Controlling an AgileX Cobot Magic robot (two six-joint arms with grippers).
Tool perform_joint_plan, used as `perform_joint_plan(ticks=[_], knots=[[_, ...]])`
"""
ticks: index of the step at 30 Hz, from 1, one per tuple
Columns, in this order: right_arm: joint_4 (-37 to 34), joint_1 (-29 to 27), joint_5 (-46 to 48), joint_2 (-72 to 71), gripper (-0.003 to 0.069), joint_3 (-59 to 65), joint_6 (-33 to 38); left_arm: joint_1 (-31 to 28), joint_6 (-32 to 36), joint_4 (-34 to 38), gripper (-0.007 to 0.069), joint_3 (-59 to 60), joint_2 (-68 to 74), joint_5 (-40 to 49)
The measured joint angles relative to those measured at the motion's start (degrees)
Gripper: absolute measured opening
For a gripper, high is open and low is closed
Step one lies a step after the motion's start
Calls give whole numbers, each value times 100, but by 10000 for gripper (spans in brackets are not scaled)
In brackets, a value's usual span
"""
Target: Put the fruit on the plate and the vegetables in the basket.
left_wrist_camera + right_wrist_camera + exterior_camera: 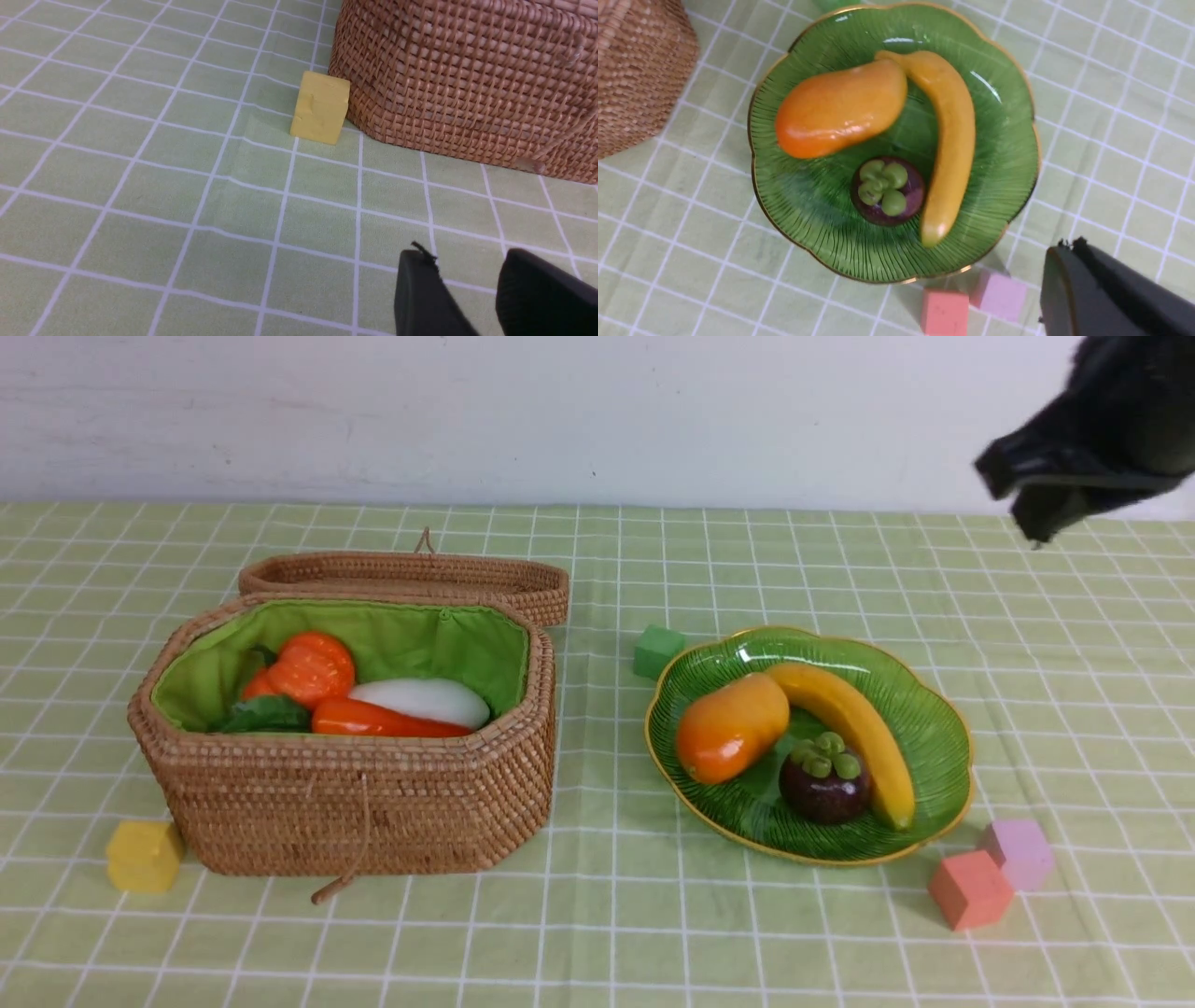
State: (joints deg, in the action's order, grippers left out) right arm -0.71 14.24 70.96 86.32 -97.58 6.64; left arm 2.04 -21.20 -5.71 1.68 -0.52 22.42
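Where white wall (523, 411) ends, green checked tablecloth (607, 933) begins.

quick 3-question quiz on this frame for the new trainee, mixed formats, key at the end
1. True or false: the banana lies on the plate beside the mangosteen.
2. Multiple choice: which cube stands against the basket? A) the green cube B) the yellow cube C) the pink cube
3. Fill in: the basket lid is ____ (open or closed).

Key: 1 true. 2 B, the left wrist view shows it close against the wicker wall. 3 open; the pumpkin, carrot and white vegetable show inside.
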Motion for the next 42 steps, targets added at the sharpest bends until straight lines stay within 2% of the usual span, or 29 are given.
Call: perform_joint_plan(ticks=[5, 12, 19, 31, 42], knots=[[-43, -28, -400, -1251, -18, 1263, -468, 0, 0, 0, 239, 0, 0, 0], [134, -33, -1116, -2932, -18, 3956, -1182, 0, 0, 0, 239, 0, 0, 0], [323, -33, -2502, -4278, -15, 6084, -1438, 0, 0, 0, 239, 0, 0, 0], [323, -33, -2607, -5608, -8, 6511, -1472, 0, 0, 0, 239, 0, 0, 0], [328, -33, -2561, -5709, -1, 6511, -1475, 0, 0, 0, 239, 0, 0, 0]])
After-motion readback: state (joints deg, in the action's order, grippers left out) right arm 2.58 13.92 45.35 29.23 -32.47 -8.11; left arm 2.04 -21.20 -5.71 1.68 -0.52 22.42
